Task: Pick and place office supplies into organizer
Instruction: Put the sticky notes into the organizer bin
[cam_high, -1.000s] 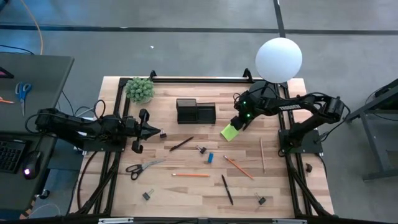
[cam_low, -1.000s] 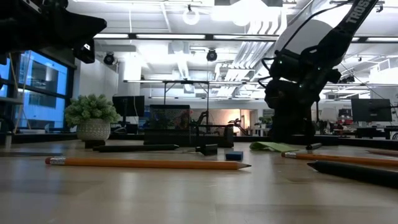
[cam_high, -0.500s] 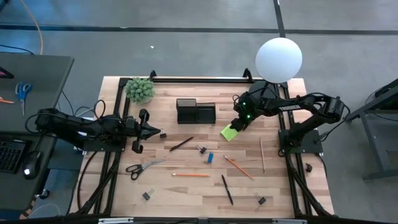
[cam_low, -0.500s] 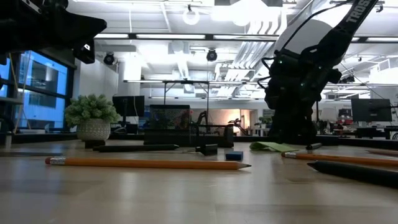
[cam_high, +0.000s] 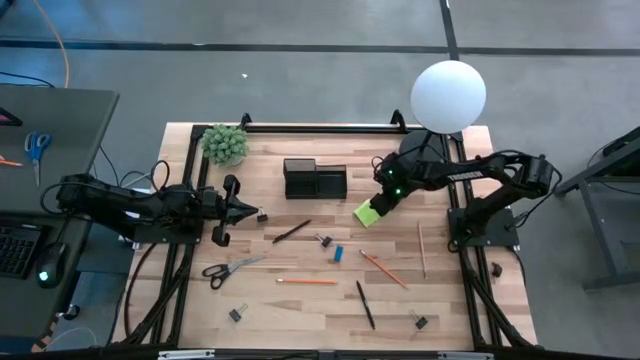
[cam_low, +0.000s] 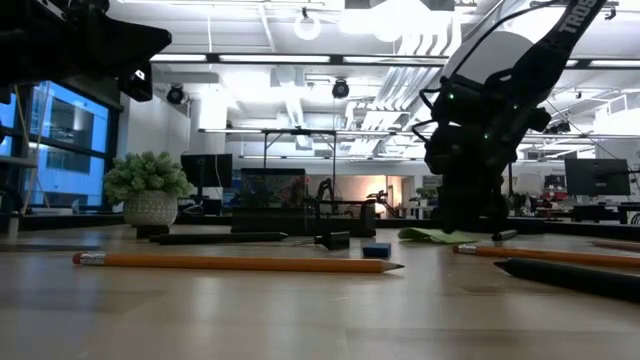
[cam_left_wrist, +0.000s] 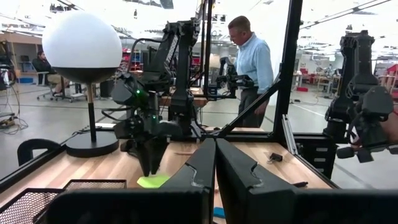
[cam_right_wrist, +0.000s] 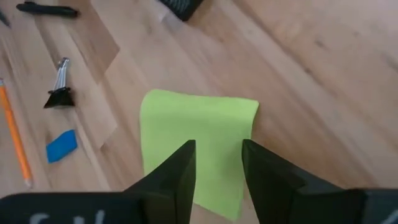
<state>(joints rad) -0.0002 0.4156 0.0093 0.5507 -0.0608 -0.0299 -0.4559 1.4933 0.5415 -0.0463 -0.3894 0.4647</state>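
Right now the right gripper (cam_right_wrist: 217, 163), fingers parted, straddles the flat lime-green sticky-note pad (cam_right_wrist: 198, 134); closing could pinch only top sheets, which would peel away.

The left gripper (cam_left_wrist: 214, 163), closed and empty, waits at the table's left side.

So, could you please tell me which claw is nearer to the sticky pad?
Right. The right claw sits over the sticky pad; the left claw waits far across the table, beyond the organizer.

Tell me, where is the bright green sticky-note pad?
In the high view the lime-green sticky-note pad lies flat on the wooden table, right of the black organizer, under the right gripper.
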